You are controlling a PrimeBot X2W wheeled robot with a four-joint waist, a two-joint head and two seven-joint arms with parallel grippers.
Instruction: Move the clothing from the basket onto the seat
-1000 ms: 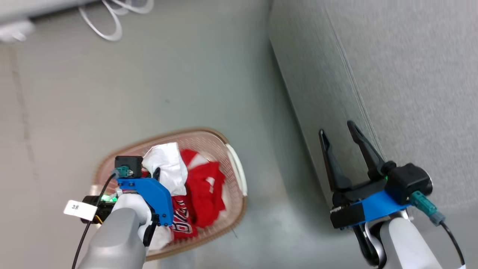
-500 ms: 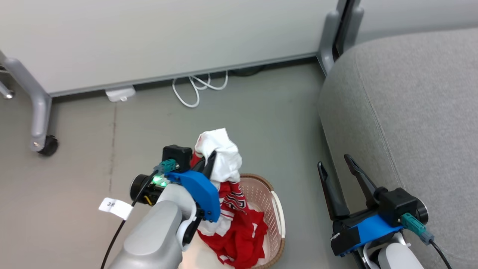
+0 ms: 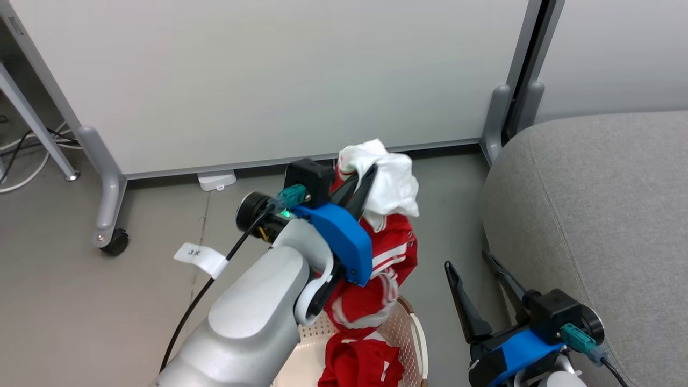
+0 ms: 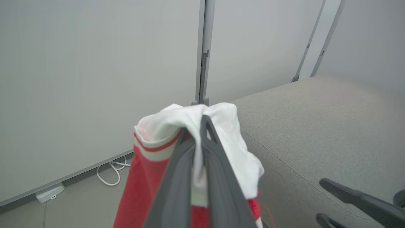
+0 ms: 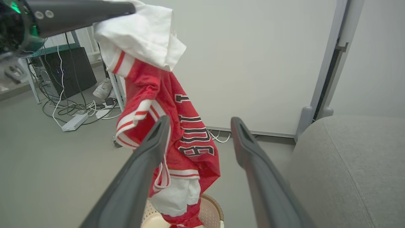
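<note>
1. The left gripper [image 3: 361, 184] has its fingers pressed together on the white part of the clothing [image 3: 388, 252]. It is raised well above the floor, in front of the grey partition panel [image 3: 269, 80].
2. The held clothing is a red garment with white stripes and black-edged lettering. It hangs straight down from the fingers, and its lower end reaches the mouth of the basket [image 3: 415, 339].
3. Further red fabric [image 3: 359, 368] lies inside the basket. Whether it is joined to the hanging piece cannot be told.
4. The basket stands on the floor directly below the left gripper. It is near the seat [image 3: 602, 204] but apart from it.
5. The right gripper [image 3: 466, 262] has its fingers spread wide and holds nothing. It sits low between the basket and the seat's front edge.
6. The seat lies on the robot's right of the hanging garment, which hangs beside its rounded corner and not over it.
7. A paper tag [image 3: 199, 258] is fixed to the left arm's cable. A white cord [image 4: 109, 174] lies looped at the foot of the panel.
</note>
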